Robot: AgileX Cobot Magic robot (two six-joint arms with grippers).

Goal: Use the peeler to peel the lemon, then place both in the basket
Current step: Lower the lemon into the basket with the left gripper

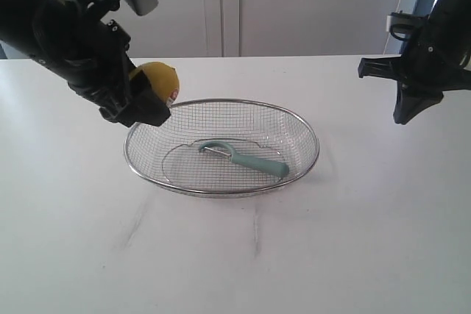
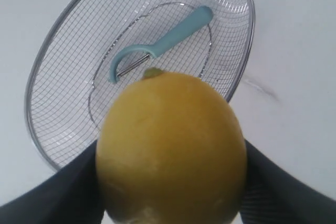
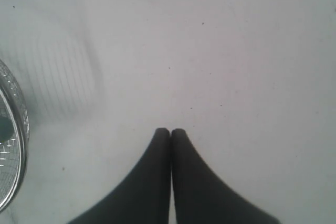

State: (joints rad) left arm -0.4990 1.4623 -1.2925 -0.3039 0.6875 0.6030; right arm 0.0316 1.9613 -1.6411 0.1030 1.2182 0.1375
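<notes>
**Exterior view.** In the upper left of the frame, the black left gripper (image 1: 145, 99) pinched a small oval bright yellow lemon (image 1: 159, 79) between its two fingers, which stood wide apart on either side of the fruit. A small sticker (image 1: 174, 95) showed on the lemon's lower right side. The lemon hung in the air over the left rim of a wide, shallow oval basket of silver wire mesh (image 1: 221, 191). The basket rested on the white table (image 1: 368, 248) at the centre of the frame. A slim peeler with a pale teal-green handle and a curved silver blade head (image 1: 246, 157) lay flat on the basket floor, head to the left and handle to the lower right. At the upper right, well apart from the basket, the black right gripper (image 1: 405, 114) hung above the table.

**Left wrist view.** The lemon filled the gap between the dark fingers (image 2: 58, 198). Its visible skin was smooth and unbroken, and the basket and peeler lay beyond it.

**Right wrist view.** The right gripper's fingers were pressed together along their inner edges, with nothing between them, above bare table. A short arc of the basket rim showed at the frame edge.
</notes>
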